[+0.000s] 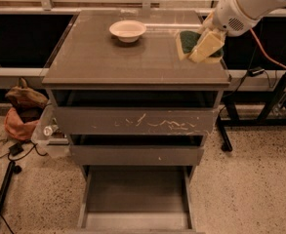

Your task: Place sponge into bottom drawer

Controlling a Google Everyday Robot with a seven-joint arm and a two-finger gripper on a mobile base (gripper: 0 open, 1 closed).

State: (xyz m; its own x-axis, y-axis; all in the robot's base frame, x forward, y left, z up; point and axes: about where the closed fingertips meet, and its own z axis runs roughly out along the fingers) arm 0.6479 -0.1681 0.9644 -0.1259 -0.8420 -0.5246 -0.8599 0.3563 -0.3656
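The sponge, dark green over pale yellow, hangs tilted in my gripper over the right edge of the cabinet top. The gripper is shut on the sponge, its beige fingers across the sponge's right side. The white arm comes in from the upper right. The bottom drawer is pulled open at the foot of the cabinet; its flat grey floor is bare. It lies well below and to the left of the gripper.
A white bowl stands at the back of the cabinet top. The scratched top drawer and the middle drawer are slightly ajar. A bag and a plastic container lie left of the cabinet. A black stand is at the right.
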